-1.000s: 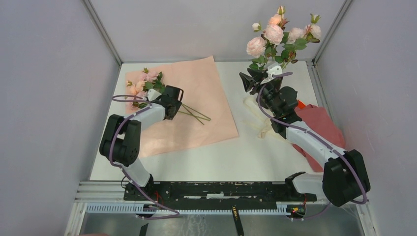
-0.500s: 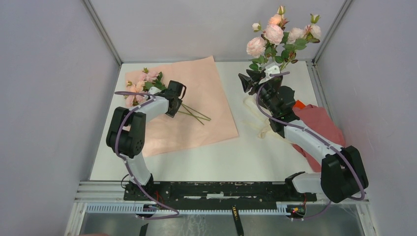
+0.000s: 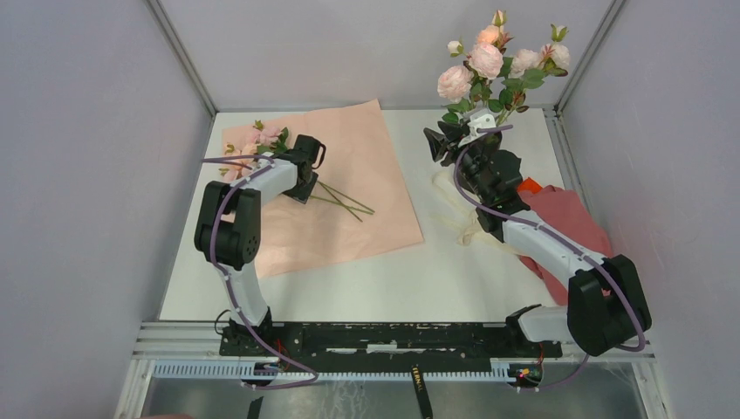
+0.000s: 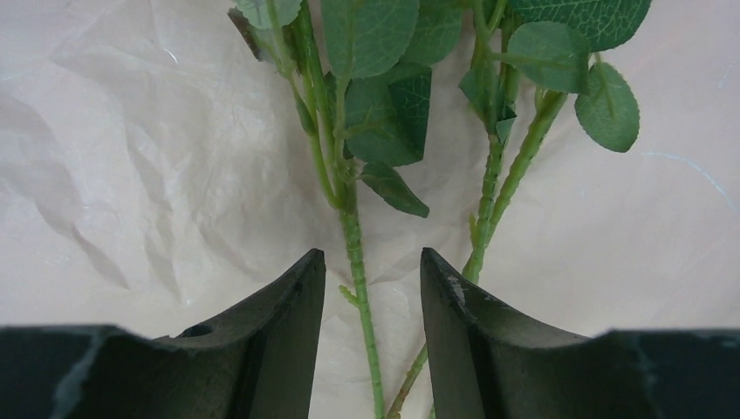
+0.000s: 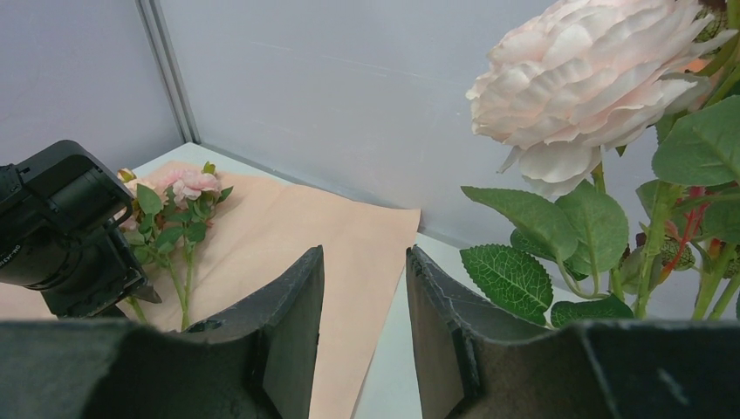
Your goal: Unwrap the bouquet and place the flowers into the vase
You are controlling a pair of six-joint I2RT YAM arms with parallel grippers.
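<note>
Left gripper (image 4: 371, 262) - jaws parted, astride one stem (image 4: 349, 218) of flowers (image 3: 262, 138) lying on flattened wrapping paper (image 3: 366, 166), tabletop (image 3: 471, 279) far left. Centre stem, exclude neighbour stem (image 4: 489, 218), close below leaves. Right gripper (image 5: 364, 257) parted, holding nothing - beside upright roses (image 3: 489, 61).

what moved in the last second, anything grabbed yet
The left gripper crept toward the far edge along the loose stems on the wrapping paper, its elbow pulling in closer. Its jaws straddle one of them, open, nothing grabbed. The right gripper barely shifted beside the standing flowers, open; paper, stems and red cloth stayed put.
</note>
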